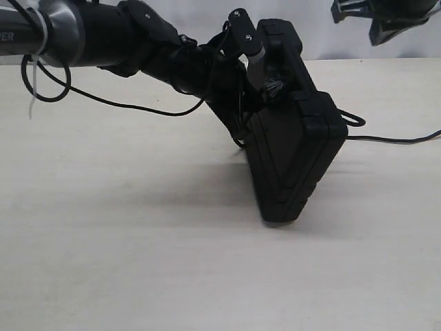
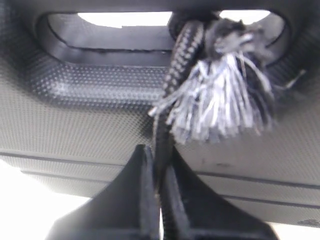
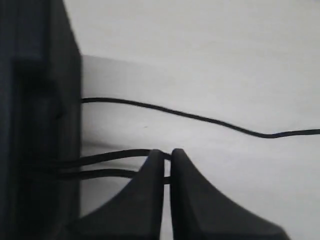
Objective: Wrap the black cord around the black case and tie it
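Around the black case (image 1: 296,158) we see the table (image 1: 138,276), the left arm's thin cable (image 1: 120,105) drooping beside it, and black cord trailing off to the right. The case stands tilted on a low corner, long axis slanting, handle slot on top. Our left gripper (image 2: 159,160) is pinched tight on the black cord (image 2: 182,55) just under the slot. The right gripper (image 3: 167,162) is closed too, high over the table beside the case; it holds nothing.

Bright, even light; a soft shadow falls left of the black case (image 1: 296,158) on the table (image 1: 138,262). Both wrist views look blurred, probably out of focus.
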Action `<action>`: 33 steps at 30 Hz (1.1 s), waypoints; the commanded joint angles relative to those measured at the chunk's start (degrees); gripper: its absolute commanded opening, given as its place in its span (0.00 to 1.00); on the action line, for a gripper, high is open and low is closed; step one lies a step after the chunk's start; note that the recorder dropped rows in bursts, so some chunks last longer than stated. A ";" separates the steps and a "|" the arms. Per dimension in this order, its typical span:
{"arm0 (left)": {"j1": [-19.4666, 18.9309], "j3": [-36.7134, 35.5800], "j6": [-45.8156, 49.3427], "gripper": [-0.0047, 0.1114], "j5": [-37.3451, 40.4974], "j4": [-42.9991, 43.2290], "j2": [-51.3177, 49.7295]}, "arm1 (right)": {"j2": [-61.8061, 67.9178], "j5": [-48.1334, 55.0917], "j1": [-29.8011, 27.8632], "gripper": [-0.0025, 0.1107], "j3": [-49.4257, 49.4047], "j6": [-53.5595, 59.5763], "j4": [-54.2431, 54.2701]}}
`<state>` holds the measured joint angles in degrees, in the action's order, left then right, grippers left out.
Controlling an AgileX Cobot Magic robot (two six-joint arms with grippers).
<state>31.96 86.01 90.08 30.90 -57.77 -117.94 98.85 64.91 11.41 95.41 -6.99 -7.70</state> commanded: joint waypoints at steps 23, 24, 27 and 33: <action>0.40 0.36 -0.38 0.04 0.38 -1.54 1.18 | 4.85 0.07 0.04 0.06 -1.78 21.15 31.95; 0.40 0.36 -0.38 0.04 -0.05 -1.81 1.67 | 4.85 0.07 0.04 0.06 -1.78 21.15 31.95; 0.40 0.36 -0.54 0.04 -2.29 -2.15 2.24 | 4.85 -0.09 0.04 0.06 -1.78 21.29 31.95; 0.40 0.36 -0.50 0.04 0.45 -2.99 2.24 | 4.85 0.85 0.04 0.06 -1.78 26.11 31.95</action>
<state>31.51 86.01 89.98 28.87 -58.26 -116.74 104.39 66.06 10.92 93.83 16.61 21.46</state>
